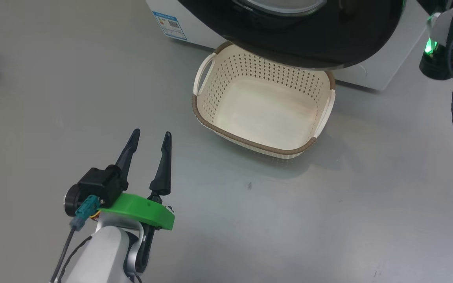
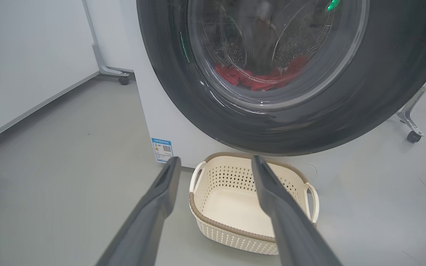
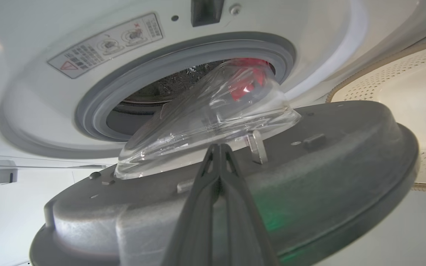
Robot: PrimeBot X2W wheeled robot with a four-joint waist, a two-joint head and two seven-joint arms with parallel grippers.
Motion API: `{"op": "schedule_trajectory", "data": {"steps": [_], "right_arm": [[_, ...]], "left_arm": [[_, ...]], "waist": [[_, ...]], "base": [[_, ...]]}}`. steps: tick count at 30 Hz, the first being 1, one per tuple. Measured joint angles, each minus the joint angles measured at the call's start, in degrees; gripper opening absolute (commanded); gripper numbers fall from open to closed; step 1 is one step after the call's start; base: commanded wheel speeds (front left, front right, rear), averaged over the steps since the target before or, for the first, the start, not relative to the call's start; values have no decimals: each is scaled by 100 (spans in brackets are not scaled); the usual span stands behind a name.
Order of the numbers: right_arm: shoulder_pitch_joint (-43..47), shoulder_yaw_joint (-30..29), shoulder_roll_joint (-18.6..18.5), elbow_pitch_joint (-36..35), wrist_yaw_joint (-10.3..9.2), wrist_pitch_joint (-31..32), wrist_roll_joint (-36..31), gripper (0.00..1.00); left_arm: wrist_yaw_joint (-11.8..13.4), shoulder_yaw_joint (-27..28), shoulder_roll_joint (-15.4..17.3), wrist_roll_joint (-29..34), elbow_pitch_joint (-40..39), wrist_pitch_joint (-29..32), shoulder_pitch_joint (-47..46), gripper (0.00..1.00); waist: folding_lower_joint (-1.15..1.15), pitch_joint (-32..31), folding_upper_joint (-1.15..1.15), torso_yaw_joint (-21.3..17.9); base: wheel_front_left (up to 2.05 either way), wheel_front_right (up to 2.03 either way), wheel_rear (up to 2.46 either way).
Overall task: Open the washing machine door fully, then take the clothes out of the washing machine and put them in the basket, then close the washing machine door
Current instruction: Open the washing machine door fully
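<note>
First step in hand: the door (image 3: 309,166) stands part-way out from the washing machine (image 2: 161,122), not yet swung wide. The right gripper (image 3: 218,147) has its fingers pressed together with nothing between them. Their tips are at the door's grey inner face, just beside the base of the glass bulge, and it looks like a push from the inside. The left gripper (image 1: 151,134) hangs over the floor, fingers spread and empty, well apart from the basket (image 1: 250,143). That basket sits empty on the floor against the foot of the machine, under the door's lower edge. The clothes (image 2: 261,79) lie red in the bottom of the drum. Next, I'd say, the door needs carrying all the way round so the opening is free for a reach inside.
</note>
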Motion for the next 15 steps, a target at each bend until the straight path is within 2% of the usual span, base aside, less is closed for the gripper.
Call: {"op": "schedule_trajectory", "data": {"steps": [15], "right_arm": [[481, 16, 235, 207, 147, 59, 54, 0]], "left_arm": [[0, 27, 4, 101, 112, 0, 197, 100]], "waist": [[0, -426, 0, -92]], "base": [[0, 0, 0]]}}
